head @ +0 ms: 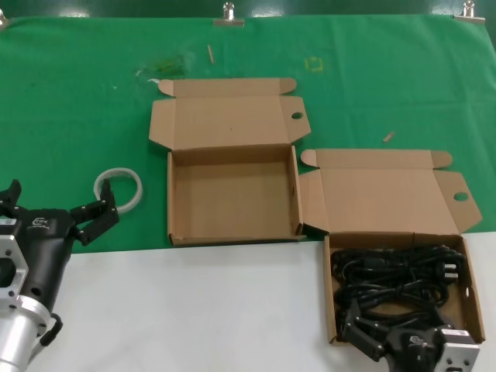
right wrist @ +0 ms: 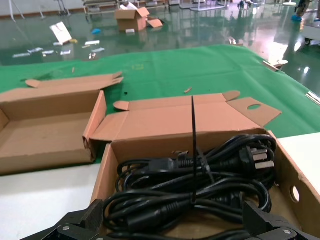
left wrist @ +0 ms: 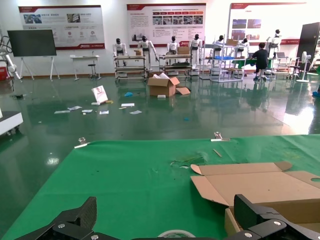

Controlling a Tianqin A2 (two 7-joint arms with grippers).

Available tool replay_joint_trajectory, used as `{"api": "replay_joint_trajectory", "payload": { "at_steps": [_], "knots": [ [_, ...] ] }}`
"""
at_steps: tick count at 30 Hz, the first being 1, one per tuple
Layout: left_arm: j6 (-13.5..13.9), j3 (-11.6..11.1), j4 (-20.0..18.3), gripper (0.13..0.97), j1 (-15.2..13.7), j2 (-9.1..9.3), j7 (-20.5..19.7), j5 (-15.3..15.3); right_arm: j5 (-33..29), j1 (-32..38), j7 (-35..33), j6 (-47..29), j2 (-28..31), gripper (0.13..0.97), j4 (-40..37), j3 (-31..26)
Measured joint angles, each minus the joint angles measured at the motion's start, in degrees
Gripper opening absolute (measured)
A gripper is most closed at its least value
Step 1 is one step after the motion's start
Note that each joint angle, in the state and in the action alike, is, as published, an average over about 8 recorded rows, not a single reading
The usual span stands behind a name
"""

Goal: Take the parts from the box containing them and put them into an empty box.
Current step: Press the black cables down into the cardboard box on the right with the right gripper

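Head view: empty box (head: 232, 194) open on green cloth (head: 77, 93), full box (head: 399, 256) just right of it holding black cables (head: 395, 279); left gripper (head: 91, 219) spread beside a white ring (head: 119, 188), right gripper (head: 364, 329) spread over the cables. Left wrist view: fingers (left wrist: 75, 217) wide apart, empty box's lid (left wrist: 260, 185) ahead. Right wrist view: fingers (right wrist: 90, 217) apart, straddling the cables (right wrist: 195, 185) in the full box (right wrist: 107, 170).

No readable text for you here.
You'll see a small white logo mark on the left gripper (head: 91, 219) housing and another on the right gripper (head: 364, 333), both too small to read; the wall posters (left wrist: 165, 22) in the hall carry print that stays illegible.
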Motion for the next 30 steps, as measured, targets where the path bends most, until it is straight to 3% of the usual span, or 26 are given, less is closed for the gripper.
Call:
{"api": "replay_joint_trajectory", "payload": {
  "at_steps": [10, 23, 30],
  "knots": [
    [0.0, 0.0, 0.0, 0.966, 0.0, 0.0, 0.0, 0.0, 6.87, -1.91, -7.35, 6.8, 0.0, 0.966, 3.63, -2.74],
    [0.0, 0.0, 0.0, 0.966, 0.0, 0.0, 0.0, 0.0, 5.56, -3.05, -2.18, -8.8, -0.02, 0.966, 2.21, 10.82],
    [0.0, 0.0, 0.0, 0.966, 0.0, 0.0, 0.0, 0.0, 4.59, -1.93, -2.42, -8.95, -0.02, 0.966, 1.01, 11.13]
  ]
}}
